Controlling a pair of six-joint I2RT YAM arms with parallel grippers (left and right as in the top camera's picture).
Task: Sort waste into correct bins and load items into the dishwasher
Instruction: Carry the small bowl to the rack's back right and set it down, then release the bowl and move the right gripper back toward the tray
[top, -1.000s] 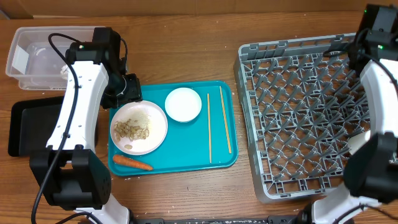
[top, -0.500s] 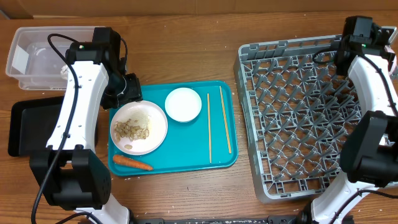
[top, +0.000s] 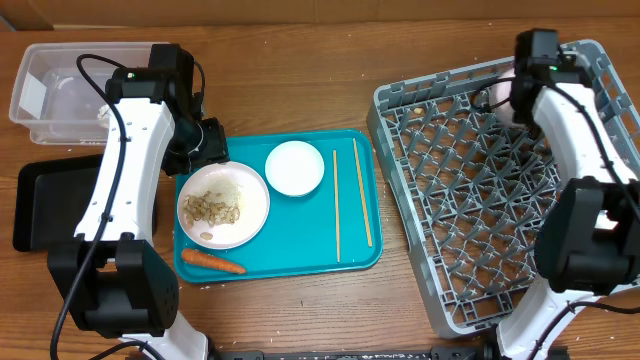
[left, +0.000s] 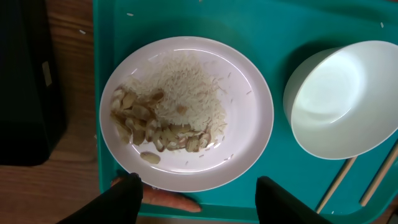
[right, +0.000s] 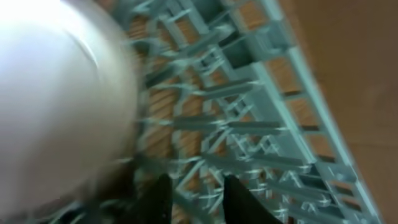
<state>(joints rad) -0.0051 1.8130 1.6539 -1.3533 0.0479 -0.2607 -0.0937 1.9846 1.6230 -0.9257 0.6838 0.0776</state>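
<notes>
Around: carrot (top: 212, 262) at tray (top: 300, 250) edge, chopsticks (top: 352, 205) beside bowl (top: 294, 167).
Plate (left: 249, 130): rice (left: 189, 93), nut scraps (left: 149, 124).
Rack (top: 480, 220): white dish (right: 56, 106) at far end.
Left pincer (left: 199, 186): released, over plate.
Right pincer (right: 196, 196): opening, at the rack.

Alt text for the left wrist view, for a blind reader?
A round white plate of white rice and beige nut-like scraps sits on a teal tray, beneath the open left end effector. An empty white bowl lies to its right, two chopsticks at lower right, a black tray at left.
</notes>
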